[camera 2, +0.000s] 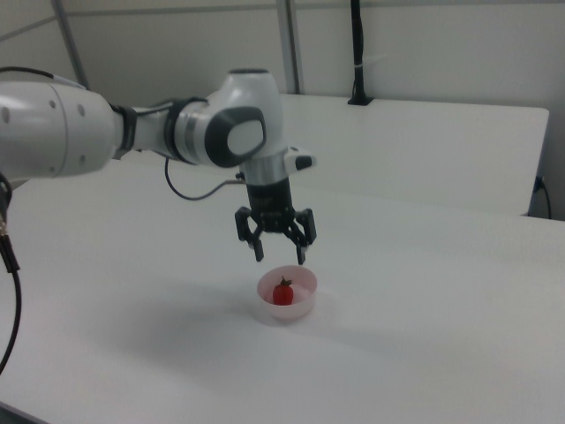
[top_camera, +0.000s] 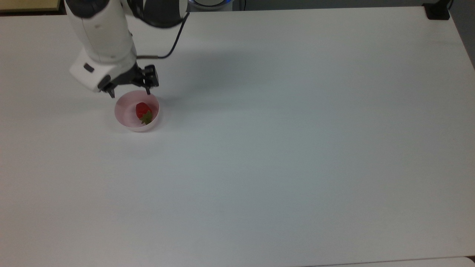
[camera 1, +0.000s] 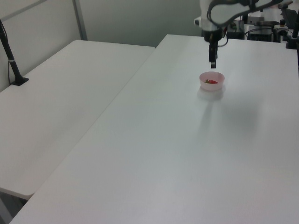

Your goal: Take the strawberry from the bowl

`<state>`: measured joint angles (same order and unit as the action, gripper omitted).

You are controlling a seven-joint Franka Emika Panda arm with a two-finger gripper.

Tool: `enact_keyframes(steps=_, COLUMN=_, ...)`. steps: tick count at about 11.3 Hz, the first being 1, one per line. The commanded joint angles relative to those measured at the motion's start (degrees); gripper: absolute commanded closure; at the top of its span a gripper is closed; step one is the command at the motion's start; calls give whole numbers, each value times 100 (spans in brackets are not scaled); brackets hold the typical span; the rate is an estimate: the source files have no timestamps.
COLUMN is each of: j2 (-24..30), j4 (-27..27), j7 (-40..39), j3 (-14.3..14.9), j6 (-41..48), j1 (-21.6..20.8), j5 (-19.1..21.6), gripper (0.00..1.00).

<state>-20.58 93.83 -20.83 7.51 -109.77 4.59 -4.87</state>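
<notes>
Hovering over the bowl [camera 2: 287, 292] — gripper [camera 2: 280, 257] points straight down with its fingers [camera 2: 259, 251] spread wide, nothing between them. In the right view the fingertips hang just above the bowl's rim, not touching it. In the top view the gripper [top_camera: 130, 93] sits at the bowl's [top_camera: 124, 113] far edge, one fingertip over the rim, the other just outside it on the top view's left. In the left view the gripper [camera 1: 213, 65] reads as a thin dark vertical bar directly above the bowl [camera 1: 211, 85], with a small gap between them.

Strawberry [top_camera: 143, 111] lies inside the bowl, toward the top view's right half, red body pointing up-frame, green cap at the lower end near the rim. In the right view the strawberry [camera 2: 282, 292] is in the middle of the bowl, cap up. In the left view the strawberry [camera 1: 212, 81] is just a red sliver above the rim.

Bowl stands upright on the white table [top_camera: 282, 141], in the top view's left half, well away from every edge. Arm [camera 2: 132, 132] — white with dark joints — reaches in from the right view's left; a black cable [top_camera: 174, 42] loops off the wrist. A second white table [camera 1: 60, 102] butts against the first on the left view's left, with a black post [camera 1: 10, 58] standing on it.
</notes>
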Motion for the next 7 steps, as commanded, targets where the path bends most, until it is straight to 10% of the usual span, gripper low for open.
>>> enact_keyframes(steps=1, j2=-261, j4=294, j7=-53, j3=5, j6=-501, j1=-11, j5=-260, gripper=12)
enact_keyframes(steps=7, j2=-657, j4=294, j7=-18, j3=-21, j6=-844, j1=-28, j5=-278, gripper=30)
